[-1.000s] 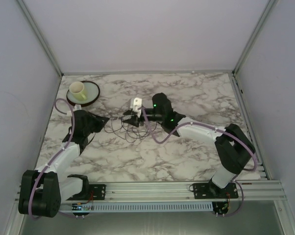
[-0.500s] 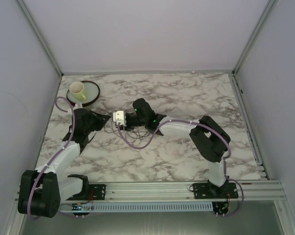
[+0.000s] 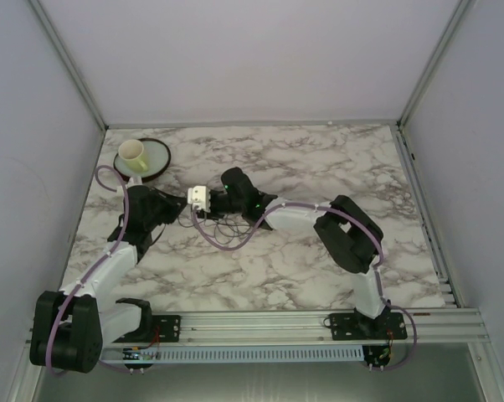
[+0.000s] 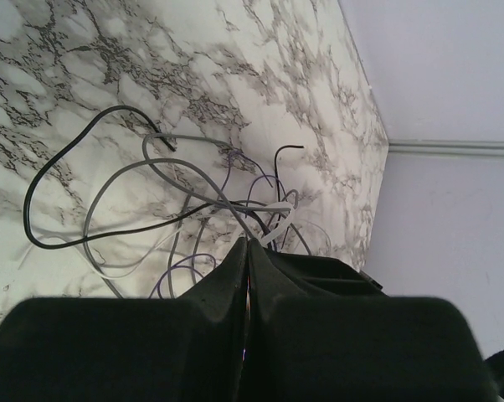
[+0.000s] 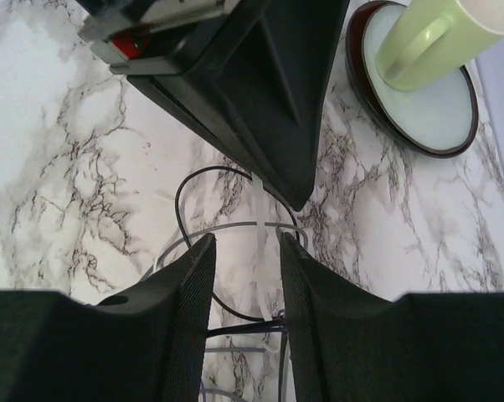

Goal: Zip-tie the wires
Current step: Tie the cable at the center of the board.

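The wires (image 4: 143, 193) lie in loose black, grey and purple loops on the marble table, under my right gripper in the top view (image 3: 221, 224). A white zip tie (image 5: 261, 251) runs through them. My left gripper (image 4: 248, 243) is shut, with the zip tie's end (image 4: 277, 228) at its tip. It shows in the right wrist view (image 5: 295, 201) and the top view (image 3: 183, 209). My right gripper (image 5: 246, 243) is open, its fingers on either side of the zip tie and a wire loop, close in front of the left gripper (image 3: 200, 206).
A green cup (image 3: 133, 153) stands on a dark-rimmed plate (image 3: 161, 157) at the back left, and both show in the right wrist view, the cup (image 5: 428, 38) on the plate (image 5: 428, 126). Purple arm cables (image 3: 235, 243) hang near the wires. Walls close off the table's sides.
My right arm has moved down and a little left, bringing its gripper close to the left gripper over the wires. The left arm has stayed put.
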`<state>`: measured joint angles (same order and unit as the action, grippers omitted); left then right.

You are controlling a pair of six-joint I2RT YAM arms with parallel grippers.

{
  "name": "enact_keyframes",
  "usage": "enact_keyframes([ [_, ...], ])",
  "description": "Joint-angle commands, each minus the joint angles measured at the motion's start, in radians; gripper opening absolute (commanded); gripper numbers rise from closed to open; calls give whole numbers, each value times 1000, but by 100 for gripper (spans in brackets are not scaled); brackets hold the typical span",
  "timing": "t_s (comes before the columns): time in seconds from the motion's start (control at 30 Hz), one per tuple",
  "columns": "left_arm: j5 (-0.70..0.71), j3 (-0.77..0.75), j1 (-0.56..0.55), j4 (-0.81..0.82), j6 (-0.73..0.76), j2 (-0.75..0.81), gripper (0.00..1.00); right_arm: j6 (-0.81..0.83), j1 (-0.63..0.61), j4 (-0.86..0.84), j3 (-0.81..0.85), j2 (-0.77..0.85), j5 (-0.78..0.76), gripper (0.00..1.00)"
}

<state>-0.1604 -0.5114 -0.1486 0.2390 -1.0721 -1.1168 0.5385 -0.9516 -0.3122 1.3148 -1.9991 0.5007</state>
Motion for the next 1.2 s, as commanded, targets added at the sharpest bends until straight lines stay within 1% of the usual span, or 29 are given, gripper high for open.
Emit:
enact_keyframes([
  [0.0, -6, -32, -4, 5, -11, 23, 0, -21, -12, -41, 55, -34, -2, 35],
  [0.03, -8, -33, -5, 7, -12, 22, 0, -24, -14, -43, 58, -38, -1, 33],
  [0.17, -10, -33, -6, 8, -15, 24, 0, -43, -14, -44, 61, -39, -13, 9],
  [0.23, -9, -36, -6, 7, -12, 26, 0, -49, -12, -45, 47, -24, -22, 0],
  [0.27, -7, -39, -6, 5, -8, 28, 6, -55, -9, -46, 39, -16, -24, 0],
  [0.3, -4, -44, -6, -1, 2, 29, 15, -65, -4, -49, 29, -6, -21, 0],
  [0.4, 2, -71, -5, -26, 49, 40, 54, -120, 22, -70, -5, 23, 10, 0],
  [0.43, 4, -80, -5, -33, 66, 48, 63, -140, 30, -77, -19, 32, 21, 0],
  [0.53, 5, -104, -4, -31, 133, 88, 87, -198, 59, -100, -61, 61, 64, 0],
  [0.6, 8, -105, -4, -7, 176, 128, 97, -246, 80, -115, -86, 78, 104, 0],
  [0.63, 6, -97, -3, 22, 197, 157, 100, -269, 90, -121, -95, 87, 124, 0],
  [0.83, -71, -12, -2, 223, 296, 264, 100, -459, 160, -184, -139, 159, 233, 0],
  [0.9, -138, 27, -2, 343, 322, 281, 100, -522, 182, -217, -153, 179, 275, 0],
  [0.97, -254, 73, -2, 489, 338, 282, 100, -578, 200, -243, -161, 192, 329, 0],
  [1.0, -283, 84, -3, 554, 340, 276, 100, -600, 208, -256, -162, 196, 356, 0],
  [1.1, -408, 102, -3, 684, 337, 238, 98, -662, 223, -298, -173, 207, 403, 0],
  [1.17, -461, 106, -5, 763, 327, 208, 98, -698, 231, -328, -182, 218, 420, 0],
])
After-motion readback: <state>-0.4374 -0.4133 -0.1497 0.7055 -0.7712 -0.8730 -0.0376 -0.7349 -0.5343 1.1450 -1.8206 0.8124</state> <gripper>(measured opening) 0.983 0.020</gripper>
